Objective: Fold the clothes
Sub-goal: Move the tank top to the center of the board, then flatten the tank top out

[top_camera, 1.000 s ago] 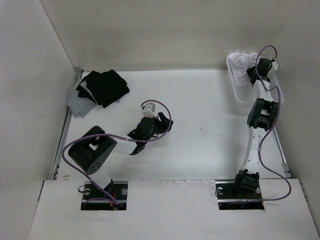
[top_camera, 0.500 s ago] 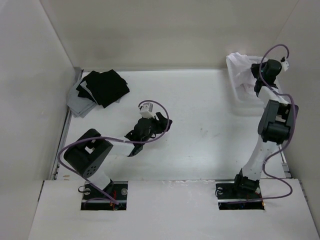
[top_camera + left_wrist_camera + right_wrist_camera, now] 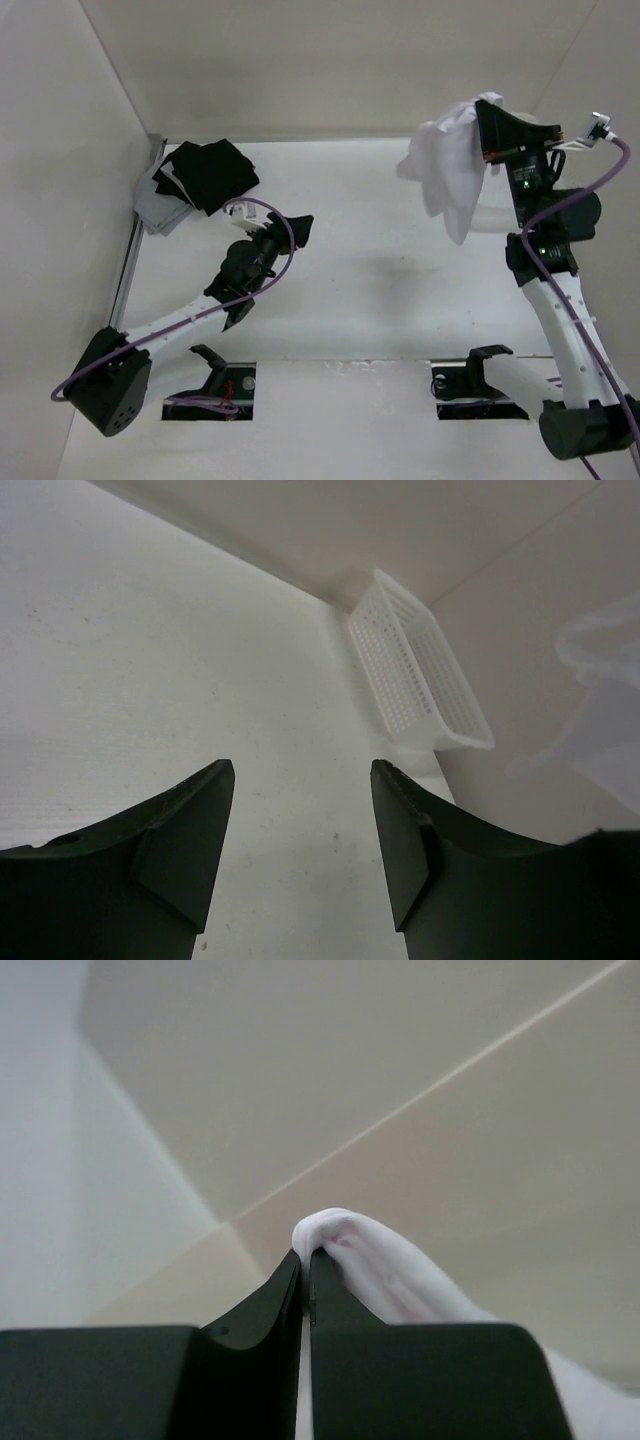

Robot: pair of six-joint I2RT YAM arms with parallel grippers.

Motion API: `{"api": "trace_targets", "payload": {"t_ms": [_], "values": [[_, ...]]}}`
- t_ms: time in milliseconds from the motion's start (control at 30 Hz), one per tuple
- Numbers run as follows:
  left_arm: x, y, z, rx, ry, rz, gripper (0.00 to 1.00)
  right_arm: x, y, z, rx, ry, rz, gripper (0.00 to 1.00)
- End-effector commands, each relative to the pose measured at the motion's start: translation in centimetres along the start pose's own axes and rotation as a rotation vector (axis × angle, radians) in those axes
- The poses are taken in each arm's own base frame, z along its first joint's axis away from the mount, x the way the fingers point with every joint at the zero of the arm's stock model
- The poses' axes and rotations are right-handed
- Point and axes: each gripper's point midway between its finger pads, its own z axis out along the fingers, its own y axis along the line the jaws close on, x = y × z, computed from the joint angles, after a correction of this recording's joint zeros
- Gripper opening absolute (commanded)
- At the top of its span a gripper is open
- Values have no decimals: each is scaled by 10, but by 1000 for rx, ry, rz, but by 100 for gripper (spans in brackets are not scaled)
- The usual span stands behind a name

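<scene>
The clothes [image 3: 450,170] were pinched in the right gripper [image 3: 306,1260] and draped beneath it; the left gripper [image 3: 302,770] was spread wide above the table [image 3: 150,630].

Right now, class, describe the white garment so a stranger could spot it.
Look at the far right corner of the table. There the right gripper pinches a white garment. Unlike the black garments at far left, it hangs in the air.
</scene>
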Motion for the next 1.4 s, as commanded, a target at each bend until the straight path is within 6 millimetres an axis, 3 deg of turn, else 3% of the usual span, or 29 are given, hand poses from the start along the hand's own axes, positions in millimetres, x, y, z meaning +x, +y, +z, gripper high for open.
{"api": "trace_targets", "payload": {"t_ms": [0, 33, 67, 133, 200, 233, 267, 300, 367, 400, 467, 533, 600, 633, 700, 767, 833, 967, 1100, 1233, 1367], "values": [[-23, 21, -16, -101, -76, -21, 56, 42, 46, -32, -113, 138, 85, 5], [-28, 24, -18, -115, -91, -22, 56, 59, 50, -39, -128, 178, 126, 6], [-33, 30, -22, -136, -107, -24, 56, 88, 51, -47, -136, 237, 184, 6], [-38, 37, -28, -161, -128, -26, 56, 129, 39, -54, -123, 306, 241, 7], [-41, 48, -33, -194, -136, -21, 56, 191, 5, -60, -45, 408, 330, 11], [-40, 55, -35, -219, -133, -16, 56, 232, -26, -59, 26, 475, 387, 15], [-40, 60, -36, -234, -134, -14, 56, 239, -33, -58, 41, 486, 401, 16], [-38, 66, -37, -252, -125, -11, 55, 272, -76, -50, 130, 539, 430, 23], [-30, 74, -38, -282, -95, 2, 55, 291, -115, -41, 214, 562, 444, 29], [-24, 76, -38, -294, -74, 14, 54, 296, -144, -36, 288, 560, 471, 31], [-7, 87, -44, -337, -11, 56, 52, 293, -160, -36, 338, 546, 448, 35], [7, 95, -49, -366, 40, 96, 52, 291, -164, -47, 366, 549, 392, 40], [27, 98, -50, -383, 109, 142, 51, 301, -167, -74, 421, 598, 335, 39], [34, 98, -50, -384, 132, 156, 51, 306, -168, -85, 439, 619, 316, 34], [58, 92, -45, -372, 212, 224, 49, 328, -162, -132, 478, 720, 259, 14], [79, 82, -37, -348, 277, 286, 43, 343, -154, -170, 495, 802, 217, 5], [103, 69, -30, -311, 348, 338, 38, 351, -152, -213, 522, 876, 127, 4], [146, 45, -30, -240, 458, 381, 34, 339, -164, -265, 611, 910, 6, 8], [165, 37, -40, -229, 504, 337, 41, 331, -165, -280, 622, 894, 5, 14], [194, 19, -47, -195, 591, 245, 44, 338, -169, -288, 631, 917, -1, 28], [203, 22, -57, -236, 591, 233, 43, 339, -167, -287, 611, 905, 13, 33]]}}
